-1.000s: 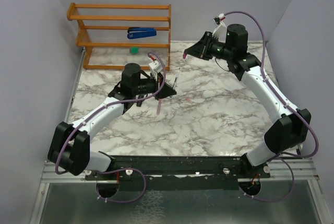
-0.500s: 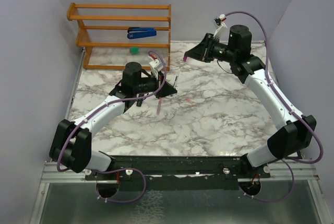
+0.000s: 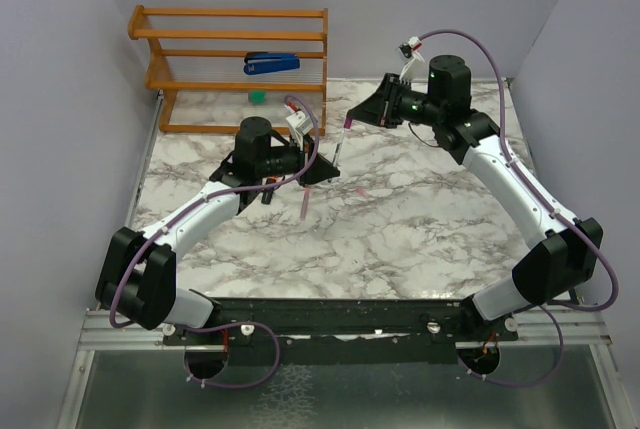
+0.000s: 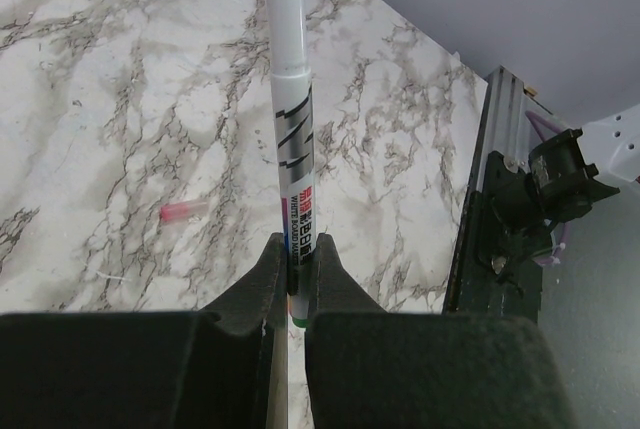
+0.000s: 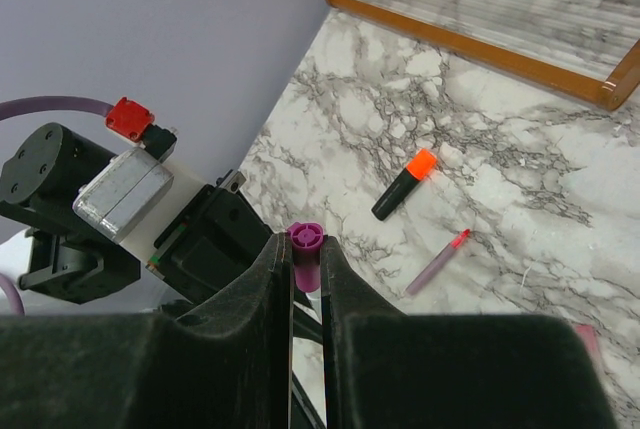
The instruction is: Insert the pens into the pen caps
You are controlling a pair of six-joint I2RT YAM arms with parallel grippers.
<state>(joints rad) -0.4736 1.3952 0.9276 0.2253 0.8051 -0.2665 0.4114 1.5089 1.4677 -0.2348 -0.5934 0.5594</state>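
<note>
My left gripper (image 4: 297,254) (image 3: 325,171) is shut on the lower end of a grey-white pen (image 4: 288,99) (image 3: 338,147), which points up and away over the table's middle. My right gripper (image 5: 306,249) (image 3: 350,117) is shut on the purple cap (image 5: 306,239) (image 3: 346,124), which hangs right at that pen's tip. Whether the tip is inside the cap I cannot tell. On the marble lie a black marker (image 5: 393,196) with the orange cap (image 5: 421,162) on it, a pink pen (image 5: 437,261) (image 3: 303,204) and a loose pink cap (image 4: 182,212) (image 3: 358,189).
A wooden rack (image 3: 227,19) stands at the back left, with a blue stapler (image 3: 271,62) on it and a small green object (image 3: 259,96) below. Grey walls close in the left, back and right. The black base rail (image 4: 490,199) runs along the near edge.
My right gripper has carried the purple cap left and down to the tip of the pen in my left gripper. The left arm has stayed still.
</note>
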